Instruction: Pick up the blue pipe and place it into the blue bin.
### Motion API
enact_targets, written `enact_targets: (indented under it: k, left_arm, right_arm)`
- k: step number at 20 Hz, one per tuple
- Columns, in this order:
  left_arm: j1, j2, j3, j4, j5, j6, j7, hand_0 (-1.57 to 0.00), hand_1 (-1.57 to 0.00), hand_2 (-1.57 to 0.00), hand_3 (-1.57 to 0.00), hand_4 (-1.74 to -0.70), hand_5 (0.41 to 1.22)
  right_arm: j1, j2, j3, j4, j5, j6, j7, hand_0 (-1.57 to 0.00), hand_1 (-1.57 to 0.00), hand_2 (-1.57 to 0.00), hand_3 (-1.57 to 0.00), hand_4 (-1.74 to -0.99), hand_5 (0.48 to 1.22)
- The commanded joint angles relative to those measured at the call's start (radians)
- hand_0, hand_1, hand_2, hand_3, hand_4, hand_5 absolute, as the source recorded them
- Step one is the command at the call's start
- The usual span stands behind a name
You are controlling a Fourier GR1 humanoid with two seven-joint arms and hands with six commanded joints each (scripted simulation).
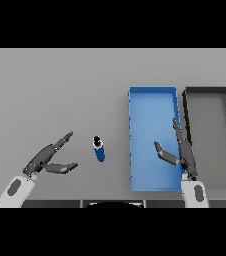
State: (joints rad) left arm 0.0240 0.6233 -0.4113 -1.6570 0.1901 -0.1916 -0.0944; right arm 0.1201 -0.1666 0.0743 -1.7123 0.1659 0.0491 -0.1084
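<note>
A short blue pipe (99, 149) with a dark end lies on the grey table, just left of the blue bin (152, 102). My left hand (47, 159) is open, fingers and thumb spread, a little to the left of the pipe and apart from it. My right hand (182, 152) is open over the right side of the blue bin, holding nothing.
A black bin (210, 92) stands directly right of the blue bin, the two nearly touching. The grey table (50, 90) stretches away to the left and back.
</note>
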Motion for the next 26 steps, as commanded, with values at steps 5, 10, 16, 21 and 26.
enact_targets:
  k: [5,10,16,21,26]
  left_arm:
    - [-0.033,-0.086,-0.086,0.012,-0.062,0.005,0.054,0.00,0.00,0.00,0.00,-1.14,0.452]
    - [-0.088,-0.206,-0.128,0.106,-0.118,0.038,0.026,0.00,0.00,0.00,0.00,-1.16,0.460]
    - [-0.170,-0.304,-0.148,0.227,-0.166,0.064,0.021,0.00,0.00,0.00,0.00,-1.10,0.448]
    - [-0.201,-0.356,-0.156,0.291,-0.177,0.068,0.012,0.00,0.00,0.00,0.00,-1.08,0.428]
    - [-0.196,-0.429,-0.146,0.313,-0.131,0.073,-0.032,-0.01,-0.16,-0.31,-0.28,-1.24,0.613]
  right_arm:
    - [-0.003,0.003,-0.005,-0.006,-0.009,0.000,0.014,0.00,0.00,0.00,0.00,-1.205,0.618]
    - [0.013,0.009,0.001,-0.018,-0.009,0.002,0.023,0.00,0.00,0.00,0.00,-1.211,0.622]
    - [0.016,0.002,-0.008,-0.008,-0.013,0.006,0.012,0.00,0.00,0.00,0.00,-1.215,0.637]
    - [0.016,-0.004,-0.010,-0.006,-0.005,0.002,0.011,0.00,0.00,0.00,0.00,-1.207,0.646]
    - [0.025,-0.013,-0.018,-0.011,-0.017,0.011,-0.019,0.00,0.00,0.00,0.00,-1.217,0.655]
